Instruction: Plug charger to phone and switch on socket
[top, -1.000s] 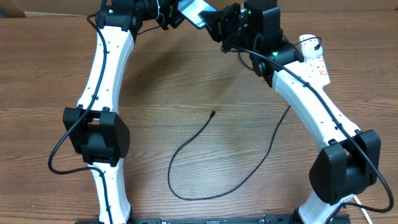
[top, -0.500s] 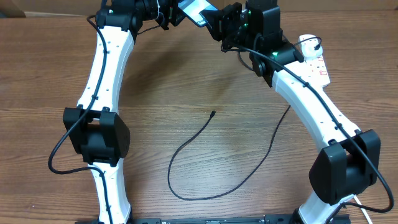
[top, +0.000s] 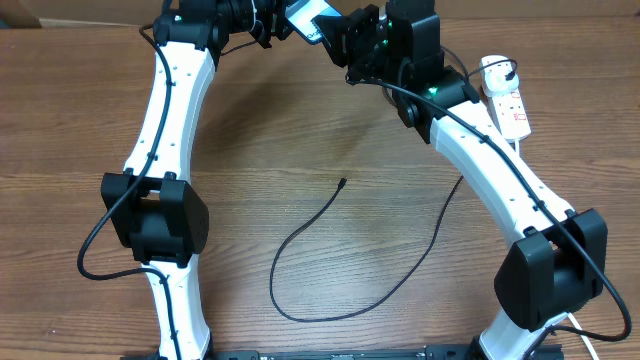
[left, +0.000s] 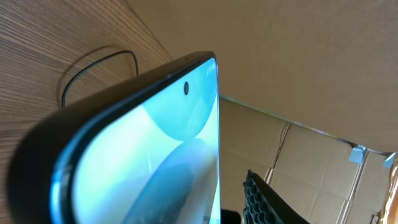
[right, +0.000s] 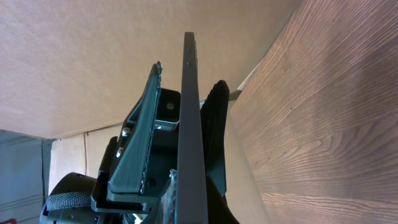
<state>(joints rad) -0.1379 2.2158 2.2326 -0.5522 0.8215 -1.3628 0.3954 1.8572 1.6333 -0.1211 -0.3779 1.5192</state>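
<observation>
The phone (top: 305, 14), its light blue screen lit, is held in the air at the table's far edge between both arms. My right gripper (top: 347, 36) is shut on it. In the right wrist view the phone (right: 188, 124) stands edge-on between the gripper's fingers (right: 186, 76). My left gripper (top: 282, 19) is open around it. In the left wrist view the screen (left: 155, 143) fills only the left part of the frame and one finger (left: 264, 196) stands apart from its edge. The charger cable (top: 300, 232) lies loose on the table with its plug tip (top: 343, 181) free. The socket (top: 510, 102) lies at the far right and holds the white adapter (top: 492, 67).
The cable curls from mid-table toward the front, then runs back under the right arm. A stretch of it shows in the left wrist view (left: 99, 57). Cardboard boxes (left: 323, 162) stand behind the table's far edge. The wooden table (top: 80, 120) fills the scene.
My right arm has shifted a little to the left, uncovering more of the socket. The phone has moved slightly left with it. The left arm and the cable have not moved.
</observation>
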